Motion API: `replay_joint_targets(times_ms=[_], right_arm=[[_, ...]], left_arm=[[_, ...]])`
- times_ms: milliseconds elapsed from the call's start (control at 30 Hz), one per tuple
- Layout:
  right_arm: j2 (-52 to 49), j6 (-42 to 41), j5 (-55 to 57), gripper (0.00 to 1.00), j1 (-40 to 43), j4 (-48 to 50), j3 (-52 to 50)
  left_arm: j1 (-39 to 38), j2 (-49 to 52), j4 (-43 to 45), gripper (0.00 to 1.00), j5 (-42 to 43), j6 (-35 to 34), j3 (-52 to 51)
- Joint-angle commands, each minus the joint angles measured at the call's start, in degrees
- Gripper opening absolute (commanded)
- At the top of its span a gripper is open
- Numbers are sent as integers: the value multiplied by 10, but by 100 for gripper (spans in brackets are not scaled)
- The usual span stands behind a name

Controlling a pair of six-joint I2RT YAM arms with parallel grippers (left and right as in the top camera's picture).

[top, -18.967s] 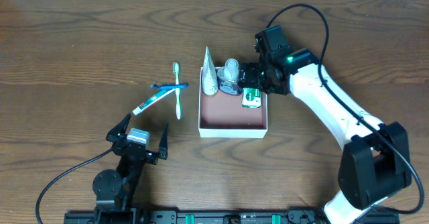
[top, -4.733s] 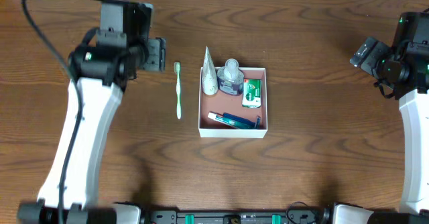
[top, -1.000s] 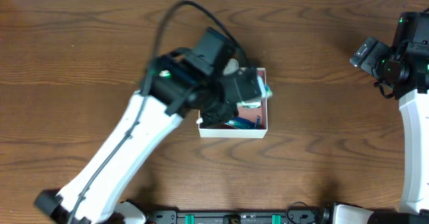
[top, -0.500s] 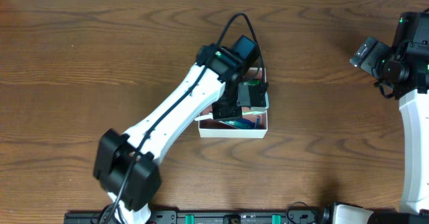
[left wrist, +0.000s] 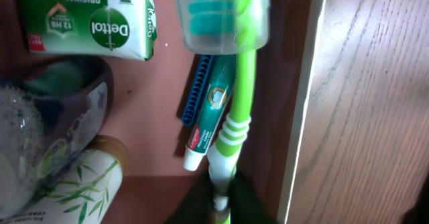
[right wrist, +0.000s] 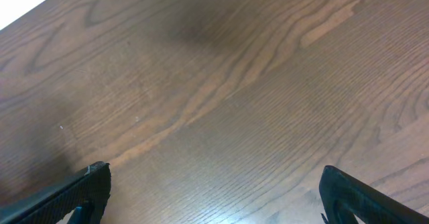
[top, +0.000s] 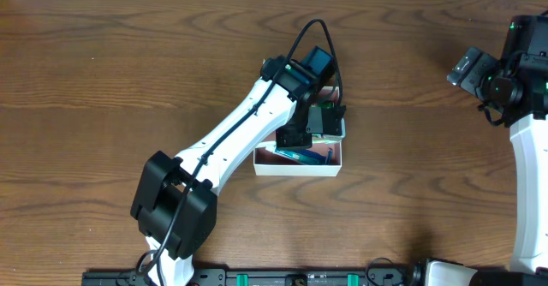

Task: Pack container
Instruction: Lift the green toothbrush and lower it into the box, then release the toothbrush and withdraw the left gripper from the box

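The container (top: 295, 169) is a shallow white-walled box with a reddish-brown floor (left wrist: 154, 150), at the table's middle. My left gripper (top: 322, 120) reaches down into its front half. In the left wrist view that gripper (left wrist: 221, 200) is shut on the handle of a green toothbrush (left wrist: 241, 83). The toothbrush has a clear cap over its head and lies along the white wall (left wrist: 305, 83). Under it lies a small toothpaste tube (left wrist: 211, 117). My right gripper (top: 467, 68) hangs open at the far right, over bare wood (right wrist: 214, 184).
Also inside the container are a green Dettol soap packet (left wrist: 87, 19), a clear rounded bottle (left wrist: 47, 117) and a white bamboo-print tube (left wrist: 74, 190). Wooden tabletop (left wrist: 375, 117) surrounds the box. My left arm (top: 231, 140) crosses the table's middle diagonally.
My left arm has swung over the container and brought the toothbrush down along its front side. The right arm has moved from over the container to the far right.
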State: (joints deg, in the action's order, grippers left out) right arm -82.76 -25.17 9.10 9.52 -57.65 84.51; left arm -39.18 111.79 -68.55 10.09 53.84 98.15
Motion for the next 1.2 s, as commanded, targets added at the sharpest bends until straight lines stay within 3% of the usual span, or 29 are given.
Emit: replay_joint_targets(times_ms=[0, 100, 467, 567, 633, 900, 1167], right_arm=[[0, 6, 10, 99, 3, 0, 1], [0, 6, 10, 99, 3, 0, 1], [0, 6, 10, 99, 3, 0, 1], [0, 6, 10, 99, 3, 0, 1], [0, 6, 10, 99, 3, 0, 1], [0, 6, 10, 99, 3, 0, 1], [0, 6, 10, 99, 3, 0, 1]], left_arm=[[-2, 3, -1, 38, -1, 5, -1], [-2, 3, -1, 51, 0, 3, -1], [-23, -68, -8, 54, -2, -87, 0], [-42, -125, -8, 75, -2, -144, 0], [-57, -168, -8, 98, -2, -167, 0], [-87, -301, -9, 98, -3, -167, 0], [-87, -365, -138, 98, -12, -167, 0]])
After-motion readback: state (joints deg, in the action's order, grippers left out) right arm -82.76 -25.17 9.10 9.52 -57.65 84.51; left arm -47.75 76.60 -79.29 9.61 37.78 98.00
